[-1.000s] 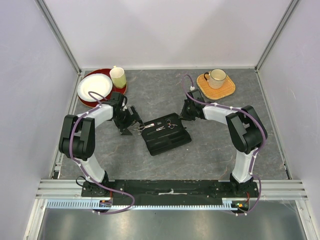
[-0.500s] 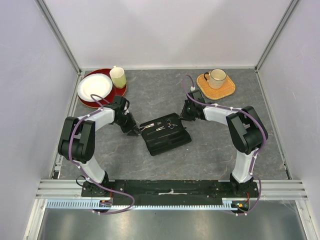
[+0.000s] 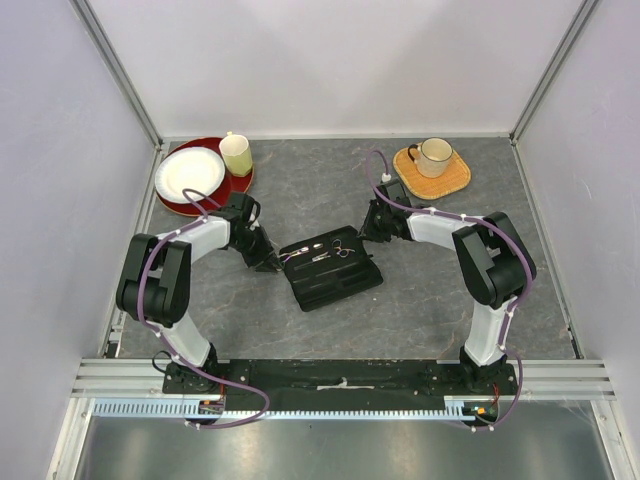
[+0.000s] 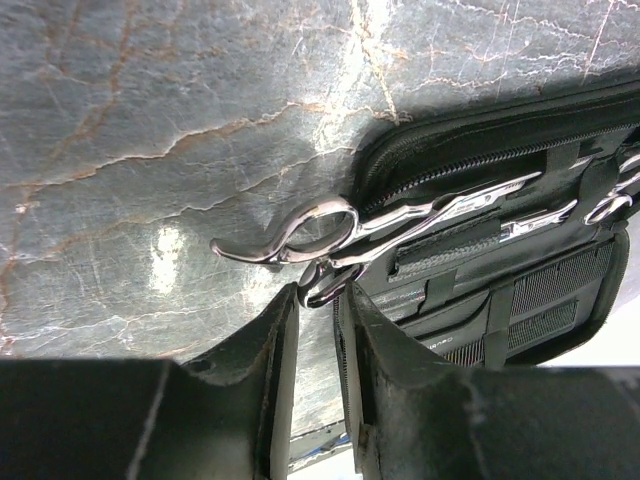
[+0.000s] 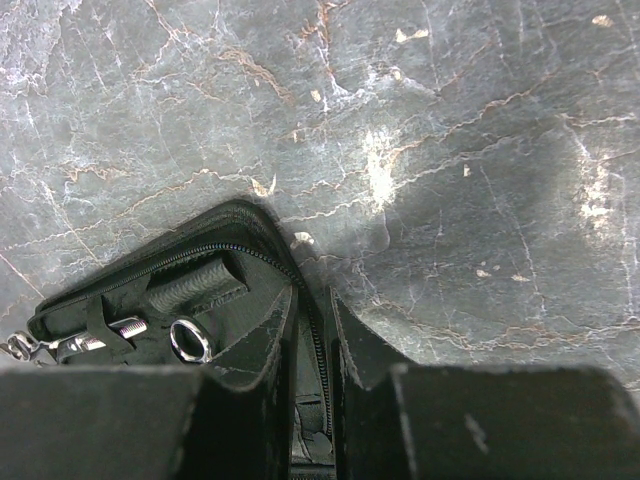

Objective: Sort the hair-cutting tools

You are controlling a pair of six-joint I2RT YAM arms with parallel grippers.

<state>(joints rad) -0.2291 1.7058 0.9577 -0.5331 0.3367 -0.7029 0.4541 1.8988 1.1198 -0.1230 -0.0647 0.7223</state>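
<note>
My left fingers [image 4: 272,350], narrow, pinch a ring of the scissors [image 4: 400,215] overhanging the open zip case's [image 4: 560,290] left edge. My right fingers [image 5: 357,340], narrow, clamp its far-right rim. A second pair [image 4: 540,220] lies inside and the combs are unseen, so I judge sorting barely begun.

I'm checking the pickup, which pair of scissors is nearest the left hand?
The pair whose finger loops overhang the case's edge, right at the left hand; the other pair lies deeper inside the case.
</note>
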